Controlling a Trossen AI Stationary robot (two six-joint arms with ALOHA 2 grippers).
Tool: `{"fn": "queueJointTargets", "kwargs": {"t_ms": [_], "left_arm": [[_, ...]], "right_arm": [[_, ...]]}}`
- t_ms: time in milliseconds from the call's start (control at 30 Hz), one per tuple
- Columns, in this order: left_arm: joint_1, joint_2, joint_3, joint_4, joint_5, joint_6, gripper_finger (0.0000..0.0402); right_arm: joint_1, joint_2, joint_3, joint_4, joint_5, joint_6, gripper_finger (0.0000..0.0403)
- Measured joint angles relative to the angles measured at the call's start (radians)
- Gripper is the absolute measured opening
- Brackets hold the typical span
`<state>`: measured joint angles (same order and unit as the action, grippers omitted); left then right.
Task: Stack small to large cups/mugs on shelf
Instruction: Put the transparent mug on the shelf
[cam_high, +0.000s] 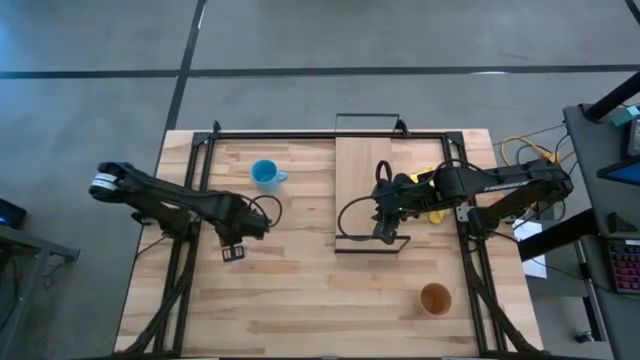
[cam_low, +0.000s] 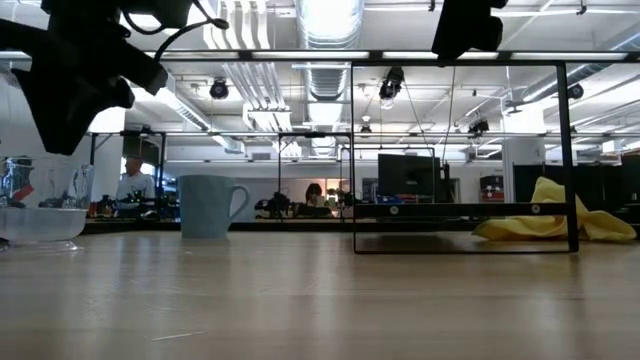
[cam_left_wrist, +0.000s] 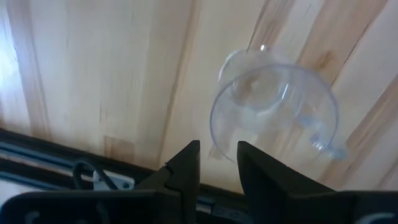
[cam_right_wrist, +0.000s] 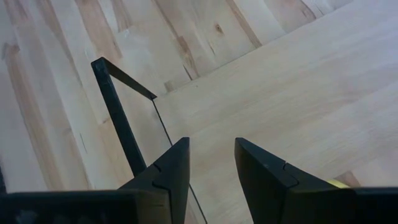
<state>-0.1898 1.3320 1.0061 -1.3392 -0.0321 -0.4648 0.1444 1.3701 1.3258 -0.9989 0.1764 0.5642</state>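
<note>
- High view: The light-blue mug (cam_high: 265, 175) is seen standing on the table (cam_high: 300, 300) at the far left side, with its handle pointing right toward the shelf (cam_high: 365, 190). The shelf's long side runs from the far edge toward the near edge. The brown-orange cup (cam_high: 435, 298) is seen at the near right, well apart from the shelf. The left gripper (cam_high: 232, 252) is held over the table's left middle. The right gripper (cam_high: 384, 232) is held over the shelf's near end.
- Low view: The mug is seen upright, mouth up. The clear glass cup (cam_low: 40, 205) is at the left edge. A yellow cloth (cam_low: 550, 222) lies at the right.
- Left wrist view: The glass cup (cam_left_wrist: 275, 109) is seen just past the left fingers (cam_left_wrist: 186, 165), which are a little apart and hold nothing. It is likely light, smooth, slippery and easy to break. Its rim is probably best pinched gently.
- Right wrist view: The right fingers (cam_right_wrist: 174, 165) are spread a little, with nothing held, over the shelf board (cam_right_wrist: 298, 106).
</note>
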Motion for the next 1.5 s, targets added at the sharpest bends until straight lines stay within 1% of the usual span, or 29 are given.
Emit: {"fn": "queueJointTargets", "kwargs": {"t_ms": [133, 300, 367, 433, 633, 833, 1200, 1500], "left_arm": [[0.000, -0.024, -0.002, -0.001, -0.005, 0.001, 0.0093], [0.000, -0.062, -0.038, 0.048, -0.051, 0.001, 0.0093], [0.000, -0.084, -0.069, 0.087, -0.051, 0.000, 0.0093], [0.000, -0.100, -0.092, 0.086, -0.028, -0.010, 0.0093], [0.000, -0.137, -0.130, 0.102, -0.023, -0.026, 0.0093], [0.000, -0.138, -0.148, 0.103, -0.023, -0.026, 0.0093], [0.000, -0.093, -0.151, 0.159, -0.033, -0.018, 0.0093], [0.000, -0.082, -0.187, 0.188, -0.035, -0.025, 0.0092]], "right_arm": [[0.000, 0.000, 0.000, 0.000, 0.000, 0.000, 0.0123], [0.000, 0.000, 0.000, 0.000, 0.000, 0.000, 0.0123], [0.000, 0.000, 0.000, 0.000, 0.000, 0.000, 0.0123], [0.000, 0.000, 0.000, 0.000, 0.000, 0.000, 0.0123], [0.000, 0.000, 0.000, 0.000, 0.000, 0.000, 0.0123], [0.000, 0.000, 0.000, 0.000, 0.000, 0.000, 0.0123], [0.000, 0.000, 0.000, 0.000, 0.000, 0.001, 0.0123], [0.000, 0.000, -0.002, 0.000, 0.000, 0.001, 0.0123]]}}
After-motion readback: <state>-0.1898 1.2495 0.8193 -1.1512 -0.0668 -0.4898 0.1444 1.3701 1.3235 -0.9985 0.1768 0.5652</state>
